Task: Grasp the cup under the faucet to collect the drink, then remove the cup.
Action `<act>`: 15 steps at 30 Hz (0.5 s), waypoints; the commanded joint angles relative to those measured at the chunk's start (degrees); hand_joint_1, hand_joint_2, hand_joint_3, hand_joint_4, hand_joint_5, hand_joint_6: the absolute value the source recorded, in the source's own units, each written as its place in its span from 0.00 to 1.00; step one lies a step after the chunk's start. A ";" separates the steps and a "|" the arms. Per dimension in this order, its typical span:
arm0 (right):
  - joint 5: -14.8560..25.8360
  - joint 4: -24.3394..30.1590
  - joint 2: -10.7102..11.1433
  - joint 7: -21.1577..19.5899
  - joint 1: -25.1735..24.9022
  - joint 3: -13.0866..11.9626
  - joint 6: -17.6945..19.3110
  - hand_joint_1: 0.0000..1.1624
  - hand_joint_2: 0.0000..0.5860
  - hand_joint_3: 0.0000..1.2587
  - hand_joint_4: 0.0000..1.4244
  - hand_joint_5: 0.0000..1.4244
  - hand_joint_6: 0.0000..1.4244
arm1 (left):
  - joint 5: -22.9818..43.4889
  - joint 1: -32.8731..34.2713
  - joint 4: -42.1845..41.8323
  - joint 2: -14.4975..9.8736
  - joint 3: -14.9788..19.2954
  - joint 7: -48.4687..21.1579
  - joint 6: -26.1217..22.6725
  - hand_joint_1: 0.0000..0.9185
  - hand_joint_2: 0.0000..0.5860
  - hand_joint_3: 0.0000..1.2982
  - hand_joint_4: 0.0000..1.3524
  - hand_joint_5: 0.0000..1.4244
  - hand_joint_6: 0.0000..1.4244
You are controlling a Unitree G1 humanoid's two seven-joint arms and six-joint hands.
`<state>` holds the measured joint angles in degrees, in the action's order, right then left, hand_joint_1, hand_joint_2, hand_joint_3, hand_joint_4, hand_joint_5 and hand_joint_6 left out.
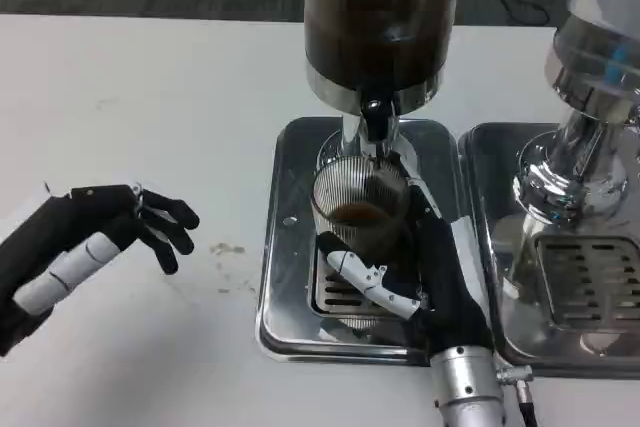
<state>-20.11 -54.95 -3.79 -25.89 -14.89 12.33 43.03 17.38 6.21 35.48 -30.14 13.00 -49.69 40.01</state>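
Nearest the camera, the right hand (405, 277), black-palmed with a white-and-black finger, reaches up from its silver forearm (466, 387) and is closing around the clear ribbed glass cup (360, 209), thumb side across the cup's near wall, the rest of the hand along its right flank. That's not yet a hold, fingers still closing around the glass. The cup stands upright on the slotted grille of the shiny steel drip tray (290, 247), its long axis vertical, directly beneath the black faucet (375, 119), with a shallow pool of dark drink visible at its bottom. Out to the left of the cup, well apart from it, the left hand (95, 242) hovers over the white table (150, 97), fingers loosely spread and grasping nothing. Beyond the cup rises the tall transparent dispenser tank (380, 17), full of dark brown liquid, and to the cup's right sits a second steel tray (490, 177) under another chrome dispenser (590, 97). The right hand is the one on the job; since the faucet hangs just above the rim, I'd judge the cup must come out toward the robot, kept level.
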 commanded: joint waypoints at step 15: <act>-6.33 1.63 0.03 -14.44 5.27 1.18 0.18 0.75 0.29 0.39 0.52 0.69 0.98 | -0.83 0.70 0.05 0.42 -1.52 -0.01 0.10 0.14 0.23 0.47 0.47 0.50 0.28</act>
<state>-26.00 -53.41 -3.31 -38.93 -12.44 13.47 44.48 17.34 6.34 35.32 -30.14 12.23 -49.69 40.01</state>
